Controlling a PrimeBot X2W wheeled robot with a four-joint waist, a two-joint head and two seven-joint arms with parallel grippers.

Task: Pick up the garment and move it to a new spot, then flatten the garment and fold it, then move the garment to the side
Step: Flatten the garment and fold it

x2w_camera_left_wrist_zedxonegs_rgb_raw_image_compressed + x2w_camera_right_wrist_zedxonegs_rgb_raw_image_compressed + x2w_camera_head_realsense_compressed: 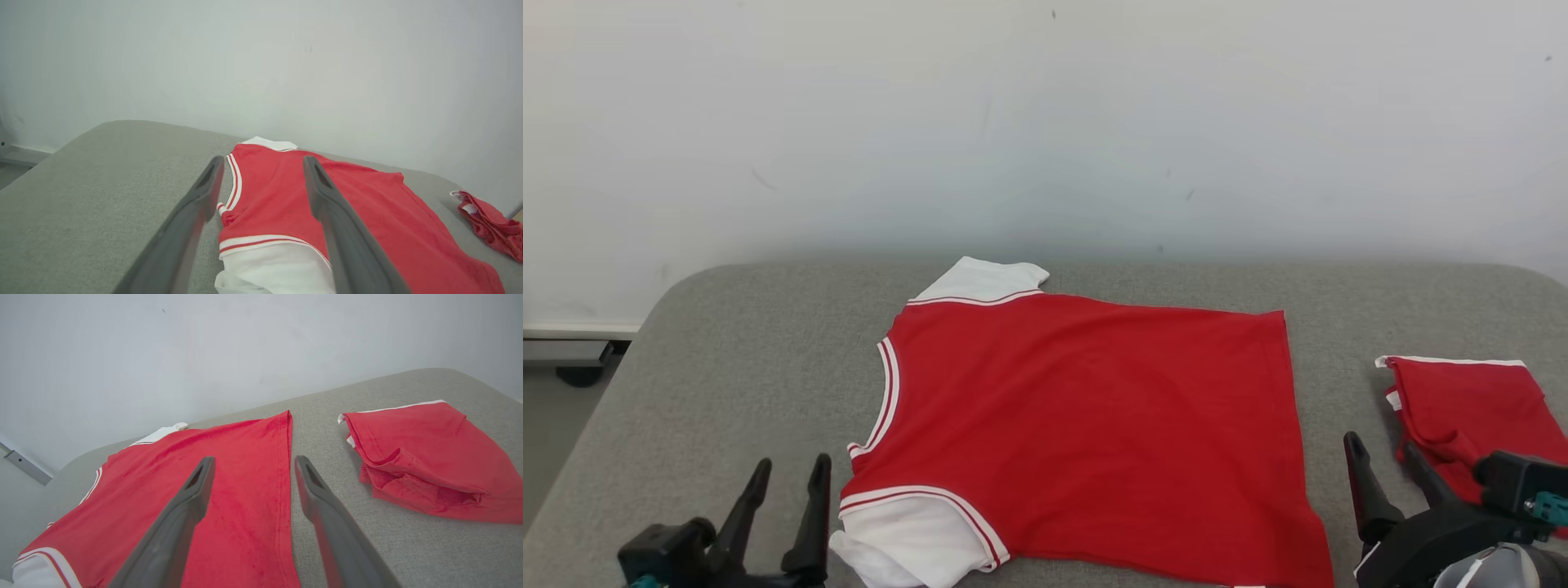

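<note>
Folding is judged due on the flat shirt (pixel 1086 425): left tool (pixel 792 464) at 7 o'clock and right tool (pixel 1380 445) at 5, both spread, must be closed on its near edge.

A grey padded table (pixel 727 343) bears a flat red-and-white shirt (pixel 1094 425) and a loosely folded red garment (pixel 1470 416).
</note>
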